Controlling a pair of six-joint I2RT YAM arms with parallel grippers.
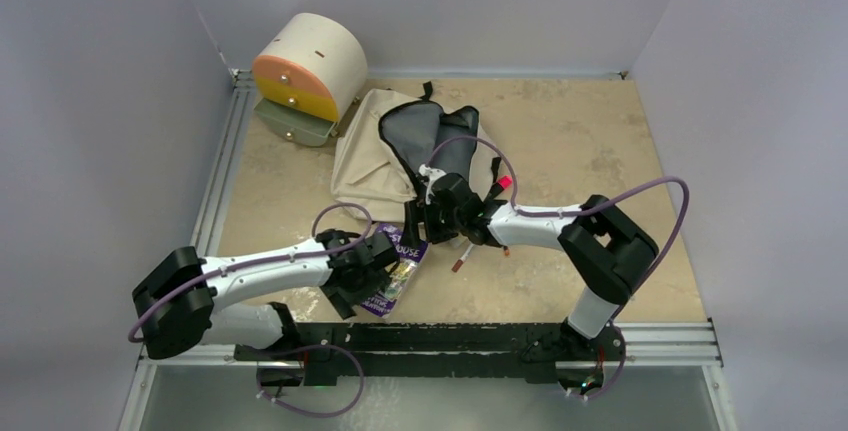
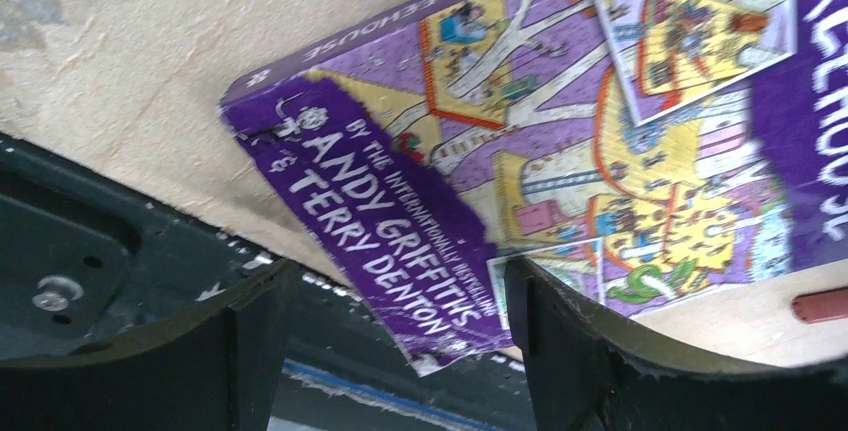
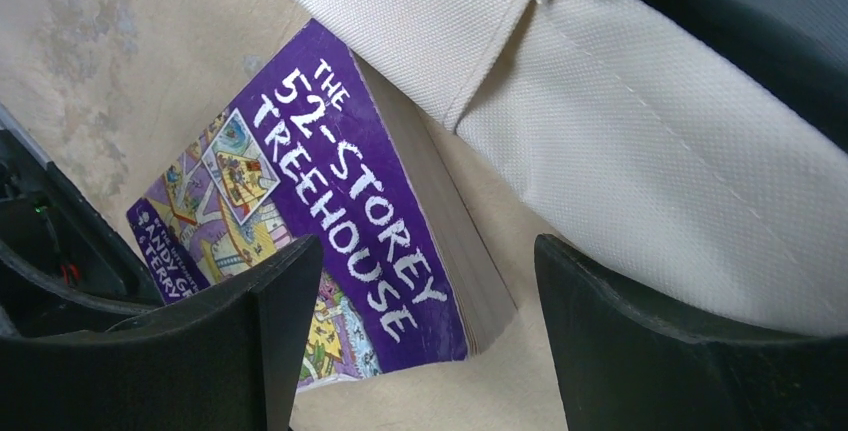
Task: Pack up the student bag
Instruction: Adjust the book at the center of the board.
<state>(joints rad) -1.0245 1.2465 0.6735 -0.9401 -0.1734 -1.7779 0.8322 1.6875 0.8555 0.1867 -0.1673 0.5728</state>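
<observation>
The student bag (image 1: 368, 161) is a beige backpack lying at the table's middle back, its mouth open on dark grey lining (image 1: 415, 133). A purple book, "The 52-Storey Treehouse" (image 1: 400, 266), lies flat in front of it. My left gripper (image 1: 362, 273) is open at the book's near left corner. In the left wrist view (image 2: 400, 351) that corner of the book (image 2: 560, 151) lies between the spread fingers. My right gripper (image 1: 425, 219) is open above the book's far end, beside the bag. The right wrist view (image 3: 425, 336) shows the book (image 3: 330, 221) and beige bag fabric (image 3: 620, 121) below it.
A cream-and-orange cylindrical drawer unit (image 1: 310, 66) stands at the back left with its bottom drawer (image 1: 290, 123) pulled out. Pens (image 1: 462, 257) lie under the right arm, and a red-capped marker (image 1: 503, 183) lies by the bag. The black front rail (image 1: 450, 336) runs just in front of the book.
</observation>
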